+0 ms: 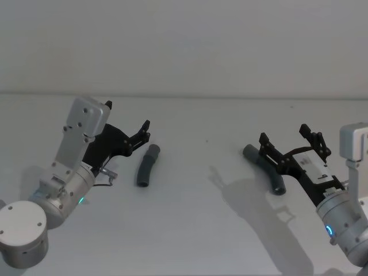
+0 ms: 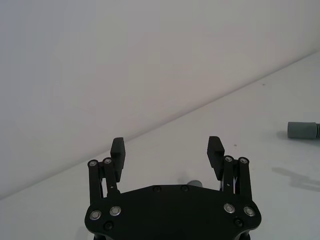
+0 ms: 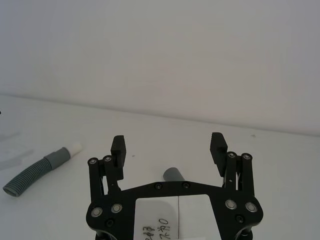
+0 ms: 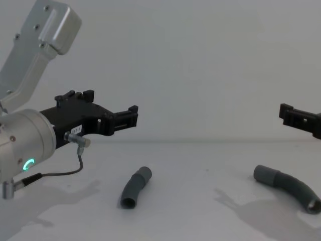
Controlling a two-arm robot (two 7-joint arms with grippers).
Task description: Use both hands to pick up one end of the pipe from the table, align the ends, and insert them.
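The shorter pipe piece (image 1: 147, 165) (image 4: 135, 187) lies on the table (image 1: 195, 230), left of centre. In the right wrist view its cuff carries a white tip (image 3: 76, 148). My left gripper (image 1: 127, 118) (image 2: 167, 147) (image 4: 109, 104) hangs open above the table, just left of this piece and apart from it. The longer pipe piece (image 1: 265, 168) (image 4: 288, 187) lies at the right. My right gripper (image 1: 290, 141) (image 3: 167, 145) hovers open over it with nothing between its fingers. One cuff of that piece (image 3: 172, 175) shows beyond the palm.
A pale wall rises behind the table's far edge (image 1: 190, 96). Bare tabletop separates the two pipe pieces. One of the right gripper's fingers (image 4: 296, 116) reaches in from the right edge of the chest view, well above the table.
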